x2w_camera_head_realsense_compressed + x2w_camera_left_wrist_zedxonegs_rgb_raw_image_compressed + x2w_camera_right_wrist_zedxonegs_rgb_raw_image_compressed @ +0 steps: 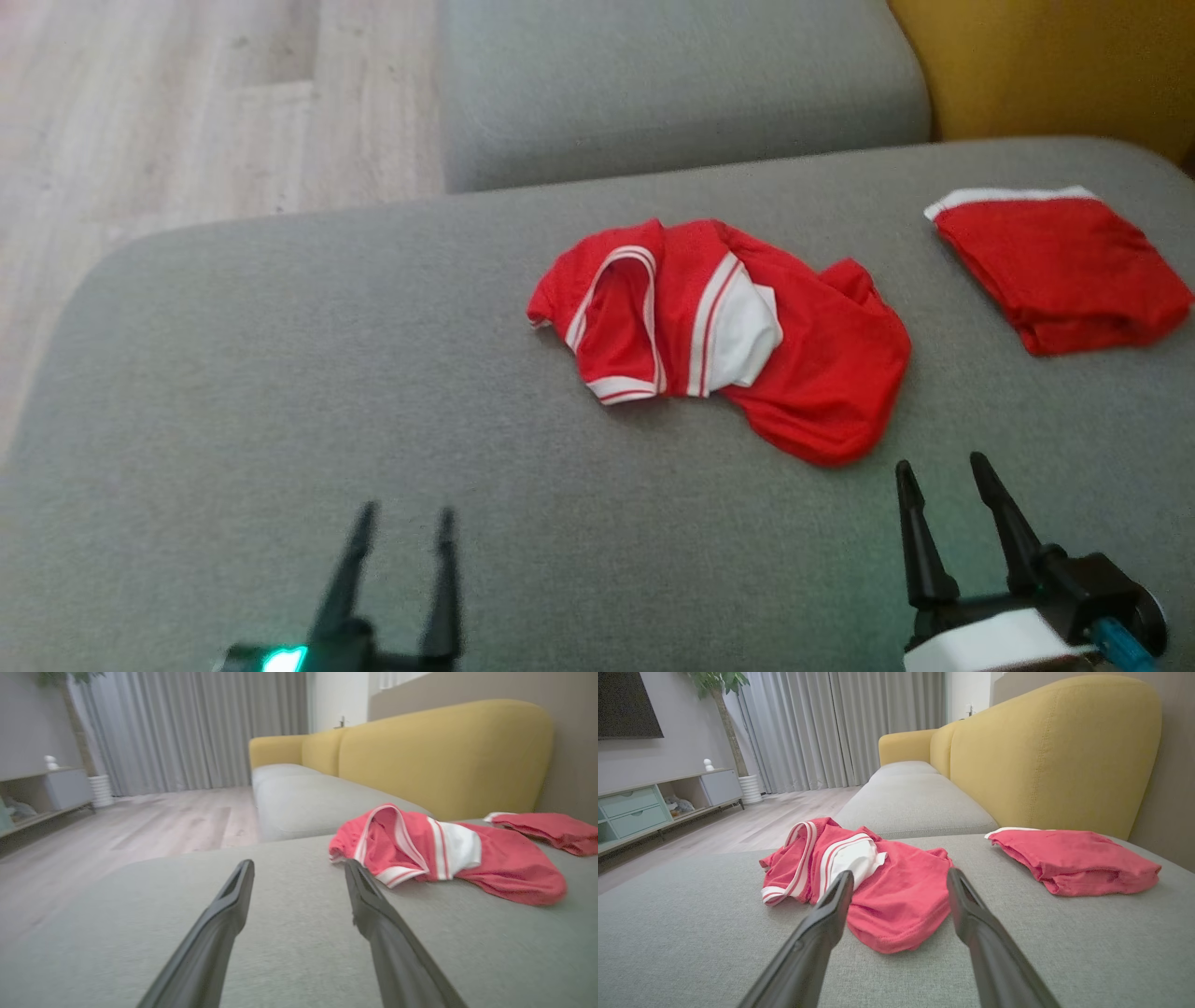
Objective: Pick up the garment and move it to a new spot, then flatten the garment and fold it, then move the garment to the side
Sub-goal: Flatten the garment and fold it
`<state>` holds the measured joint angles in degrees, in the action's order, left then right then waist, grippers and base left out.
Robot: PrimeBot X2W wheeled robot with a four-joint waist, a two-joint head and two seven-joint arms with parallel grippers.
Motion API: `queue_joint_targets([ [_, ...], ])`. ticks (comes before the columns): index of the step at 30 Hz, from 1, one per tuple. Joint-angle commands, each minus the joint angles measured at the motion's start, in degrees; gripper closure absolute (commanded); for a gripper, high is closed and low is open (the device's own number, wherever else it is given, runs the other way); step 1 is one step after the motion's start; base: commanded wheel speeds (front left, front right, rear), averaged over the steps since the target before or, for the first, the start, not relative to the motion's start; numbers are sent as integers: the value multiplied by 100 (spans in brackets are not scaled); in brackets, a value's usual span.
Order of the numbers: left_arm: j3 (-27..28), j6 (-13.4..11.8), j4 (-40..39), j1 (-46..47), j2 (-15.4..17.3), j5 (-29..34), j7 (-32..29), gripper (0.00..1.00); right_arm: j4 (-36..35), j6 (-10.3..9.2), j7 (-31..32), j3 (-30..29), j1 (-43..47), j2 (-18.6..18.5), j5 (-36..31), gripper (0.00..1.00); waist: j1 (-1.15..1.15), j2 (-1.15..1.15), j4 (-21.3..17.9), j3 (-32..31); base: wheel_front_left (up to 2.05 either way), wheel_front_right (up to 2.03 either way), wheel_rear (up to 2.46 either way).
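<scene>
Red garment with white trim (pixel 728 345) is lying crumpled on the grey sofa seat (pixel 280 373), a bit right of middle in the head view, with one white-banded opening gaping at its left end. A second red piece (pixel 1064 271), folded up neat, sits at about 2 o'clock from it, apart, closer to the yellow backrest (pixel 1055 65). Both grippers hover over the cushion with nothing in them. Left gripper (pixel 408 511) has its fingers spread wide, garment at roughly 2 o'clock from it, well apart. Right gripper (pixel 940 462) is spread wide too, the garment's near hem just past its tips at about 11 o'clock, not touching. Wood floor (pixel 187 112) is off at 10 o'clock.
</scene>
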<state>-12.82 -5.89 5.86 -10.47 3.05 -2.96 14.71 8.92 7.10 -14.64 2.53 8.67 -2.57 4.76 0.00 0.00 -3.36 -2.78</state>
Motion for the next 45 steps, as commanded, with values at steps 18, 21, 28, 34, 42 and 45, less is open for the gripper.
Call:
queue_joint_targets([
  [18,-1635,471,3648,4140,-17,667,15,0,-431,39,-36,595,-1287,-31,141,0,0,0,-1115,1967,0,0,0],
  [21,-1764,432,4291,4597,-17,671,-100,0,-442,39,-36,606,-1388,-31,164,0,0,0,-1237,2080,0,0,0],
  [28,-2073,429,4623,5072,-17,456,12,100,-431,39,-36,575,-1419,-31,213,0,0,0,-1377,2069,0,0,0],
  [34,-2413,650,3273,5195,-17,-65,27,100,-345,39,-36,595,-1340,-31,277,0,0,0,-1423,1725,0,0,0],
  [42,-2450,931,2208,6323,-17,-635,28,100,-283,39,-36,706,-1131,-31,322,0,0,0,-1576,986,0,0,0],
  [45,-2326,1040,2291,7160,-17,-839,28,100,-258,39,-36,726,-990,-31,305,0,0,0,-1638,730,0,0,0],
])
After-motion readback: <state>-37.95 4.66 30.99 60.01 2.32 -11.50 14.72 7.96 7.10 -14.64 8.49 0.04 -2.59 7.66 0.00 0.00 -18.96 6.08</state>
